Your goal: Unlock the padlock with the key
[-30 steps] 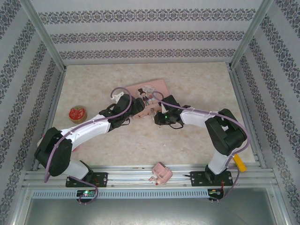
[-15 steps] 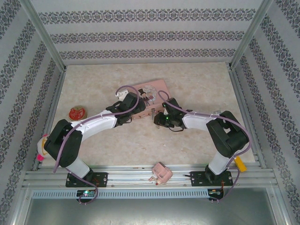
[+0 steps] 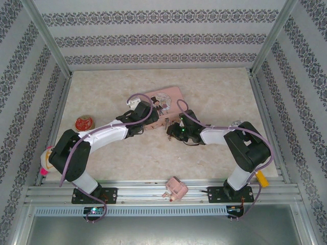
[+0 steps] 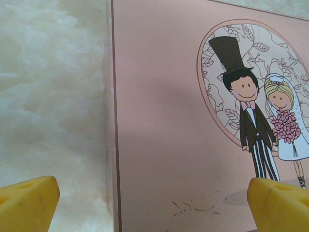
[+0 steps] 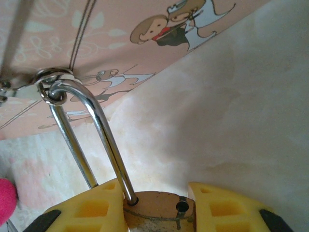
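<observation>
My right gripper (image 5: 157, 200) is shut on the brass body of the padlock (image 5: 159, 208), one yellow finger (image 5: 87, 210) on each side. The silver shackle (image 5: 94, 123) loops through the ring clasp (image 5: 50, 84) of the pink tin (image 5: 72, 38). One shackle leg sits in the body. An empty hole (image 5: 180, 207) shows beside it, and the other leg runs down behind the left finger. In the top view the right gripper (image 3: 171, 128) is at the tin's (image 3: 171, 97) near edge. My left gripper (image 4: 154, 205) stands open over the tin's lid (image 4: 169, 121), holding nothing. The key is out of view.
A red round object (image 3: 84, 123) lies at the left of the table. A small pink object (image 3: 175, 188) rests on the near rail (image 3: 133, 191). A yellow block (image 3: 261, 177) sits by the right arm's base. Patterned walls close in three sides.
The left arm swung its elbow outward and its gripper sank slightly over the tin's lid. The right gripper drew slightly nearer with the padlock. Both grips stayed the same.
</observation>
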You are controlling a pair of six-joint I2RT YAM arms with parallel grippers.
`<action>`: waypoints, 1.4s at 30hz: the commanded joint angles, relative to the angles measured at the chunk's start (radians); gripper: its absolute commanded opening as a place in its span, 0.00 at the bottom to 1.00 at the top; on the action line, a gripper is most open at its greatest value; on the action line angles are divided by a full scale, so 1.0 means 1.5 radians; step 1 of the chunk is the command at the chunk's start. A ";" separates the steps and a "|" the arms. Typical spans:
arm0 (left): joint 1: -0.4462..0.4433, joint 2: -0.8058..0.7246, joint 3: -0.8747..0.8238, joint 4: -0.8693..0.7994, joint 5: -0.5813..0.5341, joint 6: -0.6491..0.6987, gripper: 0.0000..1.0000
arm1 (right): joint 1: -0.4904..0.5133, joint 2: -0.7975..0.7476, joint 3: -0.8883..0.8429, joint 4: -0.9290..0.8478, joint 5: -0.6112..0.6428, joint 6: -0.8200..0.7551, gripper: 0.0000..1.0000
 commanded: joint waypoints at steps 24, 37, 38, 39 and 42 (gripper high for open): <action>-0.009 0.045 0.051 -0.096 0.087 0.180 0.99 | 0.091 -0.073 -0.076 0.064 0.235 0.134 0.00; -0.009 0.009 -0.016 -0.030 0.105 0.217 0.99 | 0.096 -0.080 -0.065 0.058 0.279 0.157 0.00; -0.009 0.006 -0.020 -0.027 0.104 0.222 0.99 | 0.095 -0.079 -0.063 0.059 0.280 0.159 0.00; -0.009 0.003 -0.024 -0.025 0.102 0.225 0.99 | 0.096 -0.078 -0.061 0.059 0.281 0.159 0.00; -0.009 -0.008 -0.039 -0.020 0.106 0.239 0.99 | 0.096 -0.076 -0.054 0.059 0.285 0.165 0.00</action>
